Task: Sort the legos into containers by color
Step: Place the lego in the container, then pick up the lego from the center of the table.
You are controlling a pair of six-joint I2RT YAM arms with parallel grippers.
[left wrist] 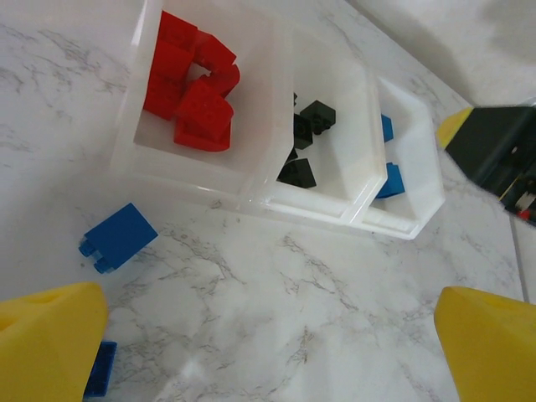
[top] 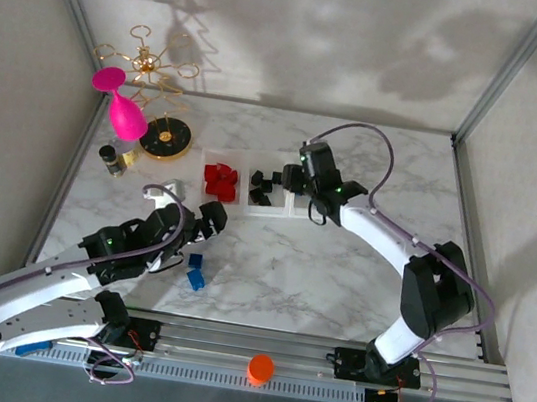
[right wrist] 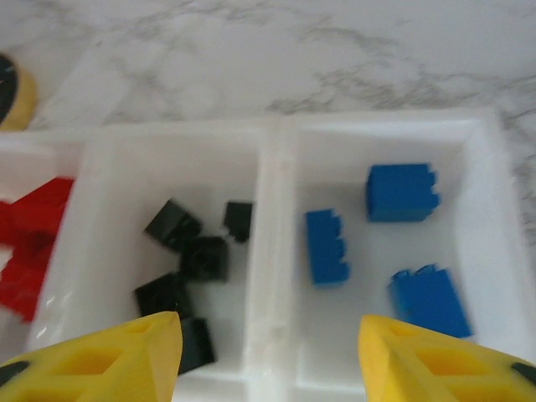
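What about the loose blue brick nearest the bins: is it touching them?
Apart. The left wrist view shows a strip of bare marble between the blue brick and the near wall of the bins.

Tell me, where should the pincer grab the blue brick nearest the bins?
Grip the blue brick across its two long flat sides, coming straight down. It lies slanted on the marble, apart from the bins, studs poking out one end, so the left pincer should turn to match.
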